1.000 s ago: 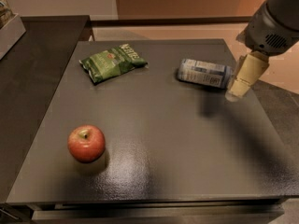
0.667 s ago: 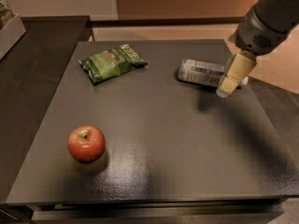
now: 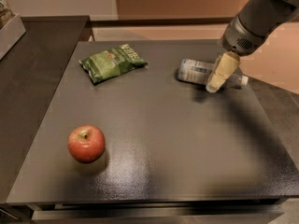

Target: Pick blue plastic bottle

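Note:
The blue plastic bottle (image 3: 196,71) lies on its side at the back right of the dark table (image 3: 154,139), its white cap pointing right. It is clear with a pale blue-and-white label. My gripper (image 3: 216,80) hangs from the arm at the upper right. Its cream-coloured fingers (image 3: 222,69) sit in front of the bottle's right half and cover part of it. I cannot tell whether they touch the bottle.
A green snack bag (image 3: 112,62) lies at the back left of the table. A red apple (image 3: 86,143) stands at the front left. A darker counter (image 3: 32,64) adjoins the table's left side. The floor beyond is tan.
The gripper has moved left and a little toward the bottle, from beside its cap end to over its right half. The bottle, bag and apple have not moved.

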